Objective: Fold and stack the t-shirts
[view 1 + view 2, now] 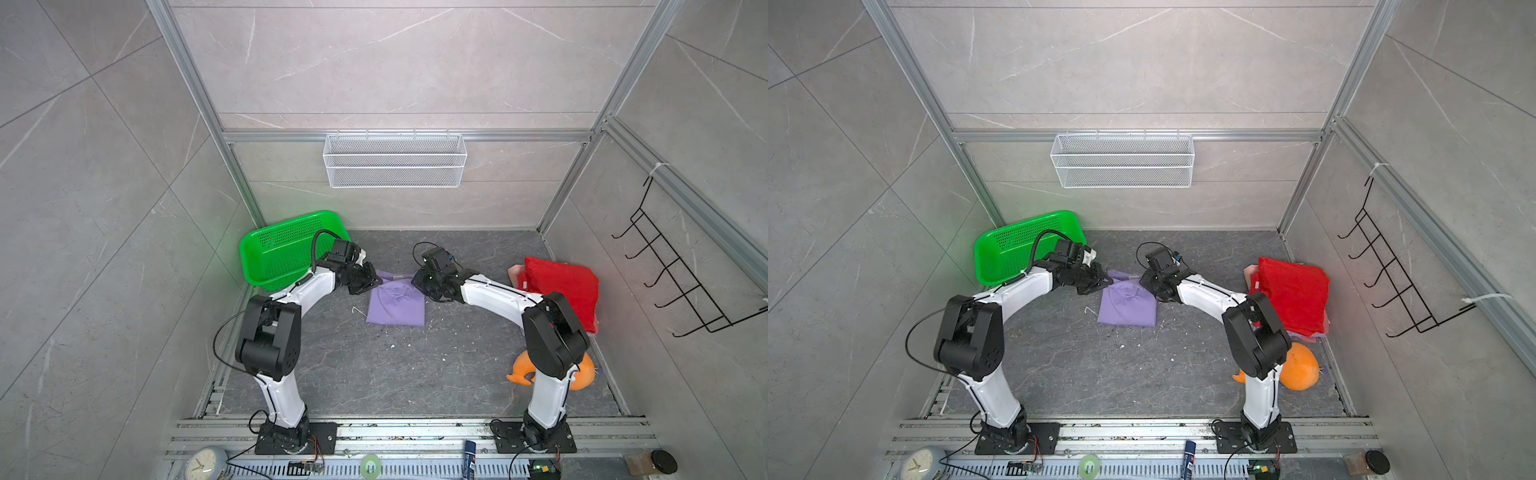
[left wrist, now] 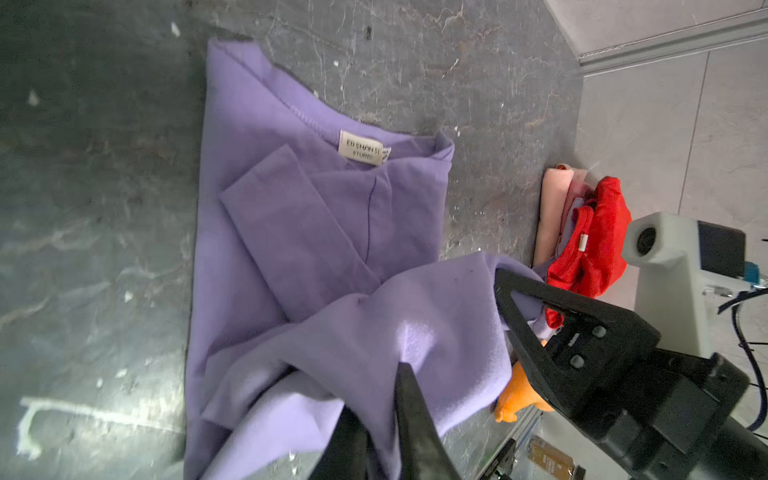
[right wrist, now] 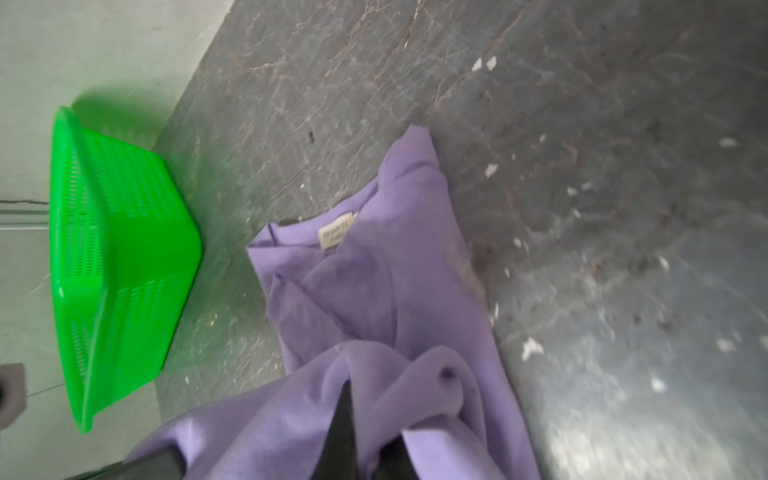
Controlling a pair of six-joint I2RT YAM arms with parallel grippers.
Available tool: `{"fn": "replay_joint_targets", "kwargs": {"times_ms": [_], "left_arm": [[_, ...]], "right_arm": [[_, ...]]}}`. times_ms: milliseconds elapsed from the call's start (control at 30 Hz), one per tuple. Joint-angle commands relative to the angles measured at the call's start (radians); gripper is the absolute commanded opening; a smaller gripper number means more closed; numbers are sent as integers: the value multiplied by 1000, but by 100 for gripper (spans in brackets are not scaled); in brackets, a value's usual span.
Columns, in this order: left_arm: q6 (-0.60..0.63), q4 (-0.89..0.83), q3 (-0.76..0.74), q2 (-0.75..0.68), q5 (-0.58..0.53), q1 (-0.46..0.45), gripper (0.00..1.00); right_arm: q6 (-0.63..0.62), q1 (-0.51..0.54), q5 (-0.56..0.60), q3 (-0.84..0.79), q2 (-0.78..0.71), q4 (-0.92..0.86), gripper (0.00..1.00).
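Observation:
A lavender t-shirt (image 1: 395,307) (image 1: 1127,309) lies partly folded in the middle of the floor, with its neck label up in the left wrist view (image 2: 359,148). My left gripper (image 1: 376,283) (image 2: 374,399) is at the shirt's far left edge, its jaws nearly together with a fold of lavender cloth between them. My right gripper (image 1: 417,283) (image 3: 365,415) pinches the far right edge the same way. The cloth between them is lifted and bunched. A red t-shirt (image 1: 561,286) (image 1: 1291,291) tops a folded stack at the right wall, over a pink one (image 1: 514,274) (image 2: 552,208).
A green basket (image 1: 286,249) (image 3: 116,266) leans against the left wall behind my left arm. An orange plush toy (image 1: 1300,370) lies by my right arm's base. A white wire shelf (image 1: 395,160) hangs on the back wall. White specks litter the dark floor (image 1: 374,374).

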Motion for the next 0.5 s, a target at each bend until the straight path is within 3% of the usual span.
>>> {"fn": "replay_joint_targets", "kwargs": {"times_ms": [0, 100, 233, 467], "left_arm": [[25, 11, 106, 85, 65, 35, 30], [9, 3, 149, 118, 23, 60, 46], [10, 21, 132, 62, -39, 74, 58], [16, -6, 66, -30, -72, 52, 60]], "right_arm": [[-30, -28, -4, 98, 67, 16, 43], [-90, -56, -58, 140, 109, 98, 57], [-147, -62, -47, 146, 73, 96, 61], [-149, -42, -68, 51, -24, 51, 60]]}}
